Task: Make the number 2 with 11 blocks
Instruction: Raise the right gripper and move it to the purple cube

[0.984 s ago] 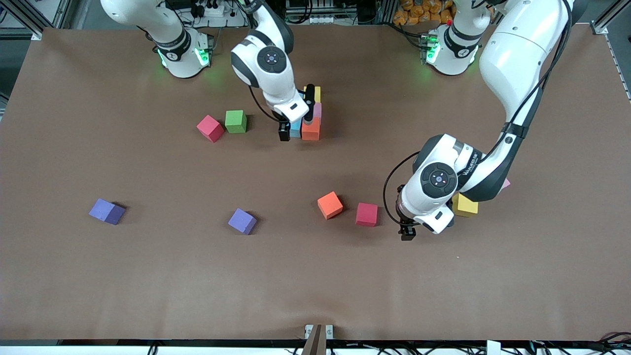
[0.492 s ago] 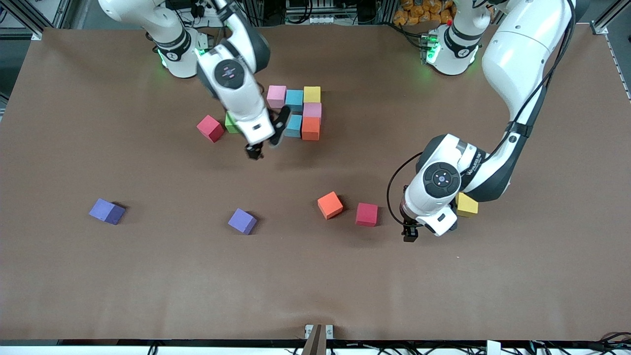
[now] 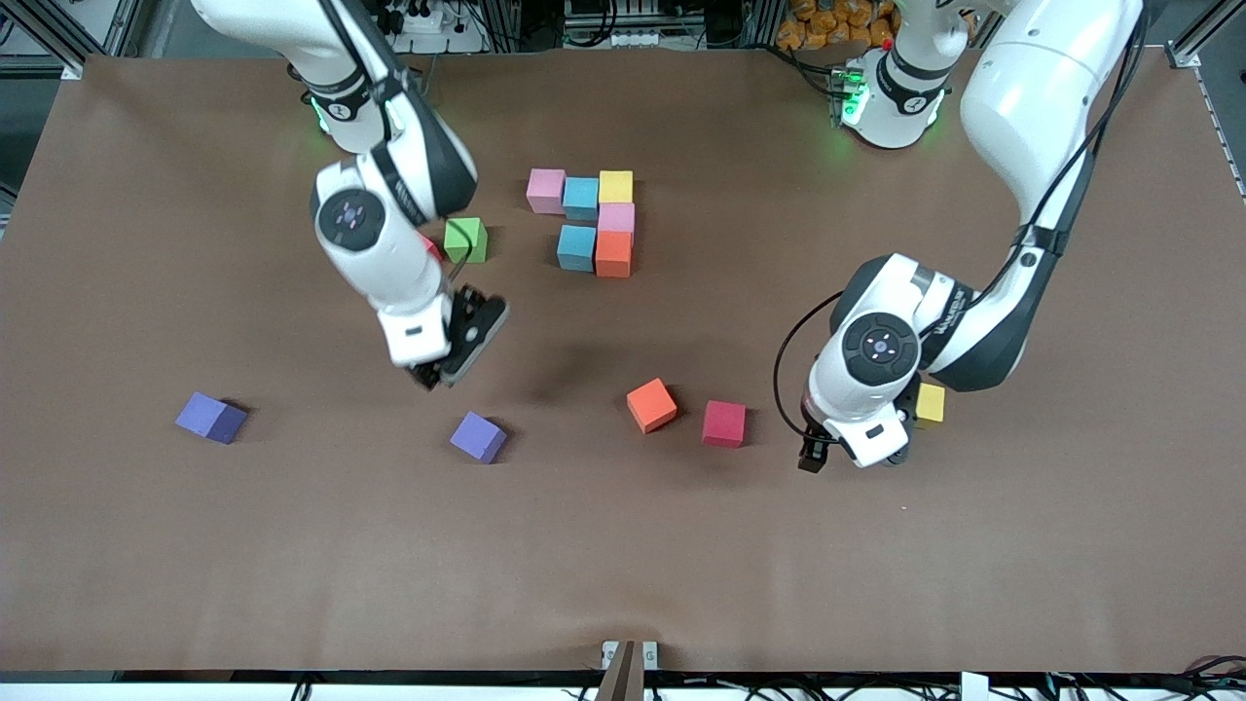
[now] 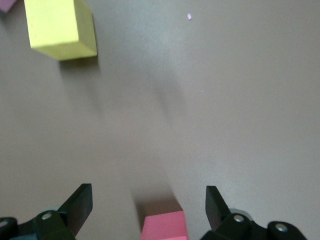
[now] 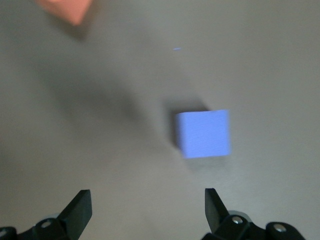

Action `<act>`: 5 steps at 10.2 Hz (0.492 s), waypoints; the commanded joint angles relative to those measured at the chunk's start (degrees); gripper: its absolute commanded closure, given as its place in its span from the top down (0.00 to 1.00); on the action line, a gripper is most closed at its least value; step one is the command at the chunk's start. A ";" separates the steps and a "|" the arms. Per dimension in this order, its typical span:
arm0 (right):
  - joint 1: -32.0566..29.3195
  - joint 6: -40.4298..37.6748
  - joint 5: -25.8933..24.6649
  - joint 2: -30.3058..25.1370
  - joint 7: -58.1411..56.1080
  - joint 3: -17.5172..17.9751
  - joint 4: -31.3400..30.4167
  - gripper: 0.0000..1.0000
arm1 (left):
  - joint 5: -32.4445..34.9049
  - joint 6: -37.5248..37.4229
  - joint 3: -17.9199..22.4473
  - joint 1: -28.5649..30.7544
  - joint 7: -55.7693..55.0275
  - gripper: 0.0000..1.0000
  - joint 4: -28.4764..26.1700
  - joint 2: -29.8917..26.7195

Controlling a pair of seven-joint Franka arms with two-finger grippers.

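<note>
Six blocks of the number 2 sit toward the bench's robot-side edge; five seem left. The right claw, open, hovers above a purple block; the left claw, open, hangs beside the red block.

Both arms are glossy white with dark grey joints. Black cables loop along them; green lights glow at the bases.

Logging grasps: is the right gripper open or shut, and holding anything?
Open and empty: the right gripper shows spread fingers with bare table between, above the purple block.
</note>
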 commanded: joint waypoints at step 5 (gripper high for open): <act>-3.73 -1.05 0.24 14.26 -0.91 0.41 15.37 1.00 | 0.85 -1.55 -0.05 6.12 20.35 1.00 -1.38 -2.61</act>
